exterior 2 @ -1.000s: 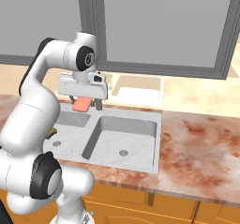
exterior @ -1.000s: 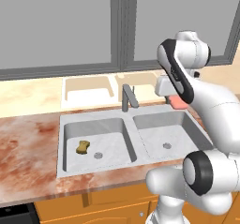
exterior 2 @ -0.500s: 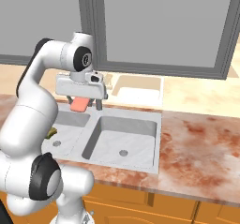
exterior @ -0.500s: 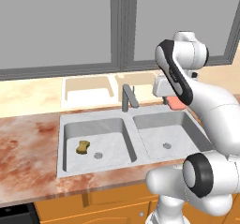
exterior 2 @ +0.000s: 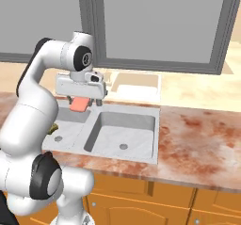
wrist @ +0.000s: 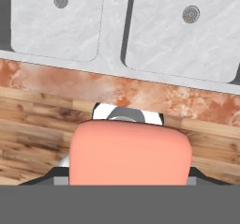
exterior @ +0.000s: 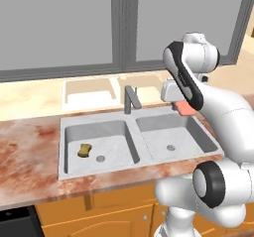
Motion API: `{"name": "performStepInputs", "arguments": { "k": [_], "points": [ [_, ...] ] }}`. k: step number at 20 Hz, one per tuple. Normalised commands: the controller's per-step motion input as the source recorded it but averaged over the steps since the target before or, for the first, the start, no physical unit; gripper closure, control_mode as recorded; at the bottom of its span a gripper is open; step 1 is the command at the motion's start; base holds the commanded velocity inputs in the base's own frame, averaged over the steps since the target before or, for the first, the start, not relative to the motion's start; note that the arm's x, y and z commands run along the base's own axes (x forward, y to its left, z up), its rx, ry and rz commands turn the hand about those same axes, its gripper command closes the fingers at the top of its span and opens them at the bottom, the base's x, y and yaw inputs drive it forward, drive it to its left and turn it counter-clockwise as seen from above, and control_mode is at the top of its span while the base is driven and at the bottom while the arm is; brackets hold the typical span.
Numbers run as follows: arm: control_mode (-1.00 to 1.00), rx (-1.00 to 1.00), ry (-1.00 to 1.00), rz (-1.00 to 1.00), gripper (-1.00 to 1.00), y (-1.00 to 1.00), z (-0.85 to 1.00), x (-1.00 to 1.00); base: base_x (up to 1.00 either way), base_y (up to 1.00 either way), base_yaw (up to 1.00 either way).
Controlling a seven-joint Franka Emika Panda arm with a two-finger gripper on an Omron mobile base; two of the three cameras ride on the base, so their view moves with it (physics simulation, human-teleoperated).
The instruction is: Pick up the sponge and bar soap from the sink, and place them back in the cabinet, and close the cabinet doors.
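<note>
Gripper point(exterior 2: 84, 101) clamped on bar soap point(exterior 2: 79, 104) | base backing away from sink point(exterior: 144, 154) | sponge point(exterior: 85, 150) left in basin

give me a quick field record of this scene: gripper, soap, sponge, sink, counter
gripper: gripper raised above the sink, shut on the bar soap
bar soap: bar soap salmon-pink, held between the fingers, clear of the basins
sponge: sponge yellow-brown, lying on the floor of the left basin near its drain
sink: sink pale grey, two basins with round drains, grey faucet at the back
counter: countertop reddish marbled stone around the sink, orange wooden fronts below
task state: soap lifted out, sponge not yet picked up
</note>
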Motion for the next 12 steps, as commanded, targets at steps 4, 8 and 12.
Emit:
{"name": "performStepInputs", "arguments": {
  "k": [4, 8, 12],
  "points": [
    [1.00, 0.00, 0.00, 0.00, 1.00, 0.00, 0.00, 0.00, -0.39, -0.07, -0.13],
    [1.00, 0.00, 0.00, 0.00, 1.00, 0.00, 0.00, 0.00, -0.30, -0.05, -0.13],
    [1.00, 0.00, 0.00, 0.00, 1.00, 0.00, 0.00, 0.00, -0.37, 0.10, -0.04]
  ]
}}
